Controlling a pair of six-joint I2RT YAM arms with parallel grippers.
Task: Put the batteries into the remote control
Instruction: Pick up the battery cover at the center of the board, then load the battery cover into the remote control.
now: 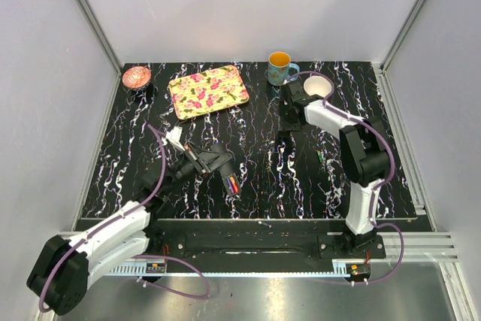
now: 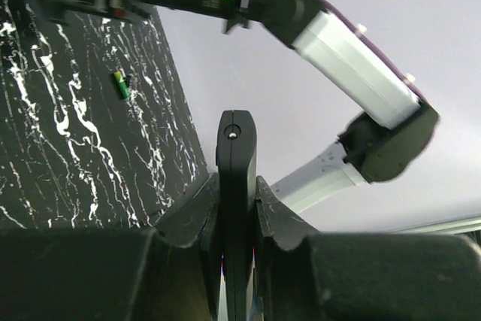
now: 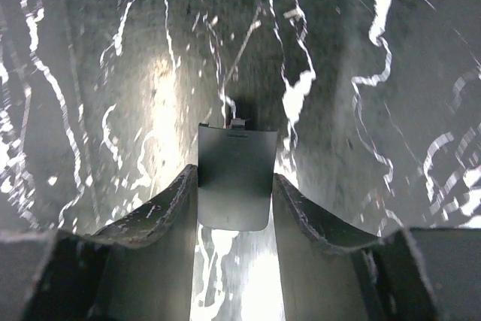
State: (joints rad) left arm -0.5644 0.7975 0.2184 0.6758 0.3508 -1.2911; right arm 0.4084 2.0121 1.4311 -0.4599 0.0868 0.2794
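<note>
left jaws: pinching remote control (image 2: pixel 237 174) on its edge | right jaws: pinching flat dark lid (image 3: pixel 234 178) | batteries (image 1: pixel 233 183): in remote control held by left jaws

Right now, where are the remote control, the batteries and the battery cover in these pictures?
remote control (image 2: pixel 237 157), left wrist view, its upturned narrow edge.
batteries (image 1: pixel 233 183), top external view, their red middle.
battery cover (image 3: pixel 237 178), right wrist view, its flat middle.

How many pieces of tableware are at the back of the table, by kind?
Floral tray: 1
Mug: 1
Red bowl: 1
White round container: 1
Total: 4
</note>
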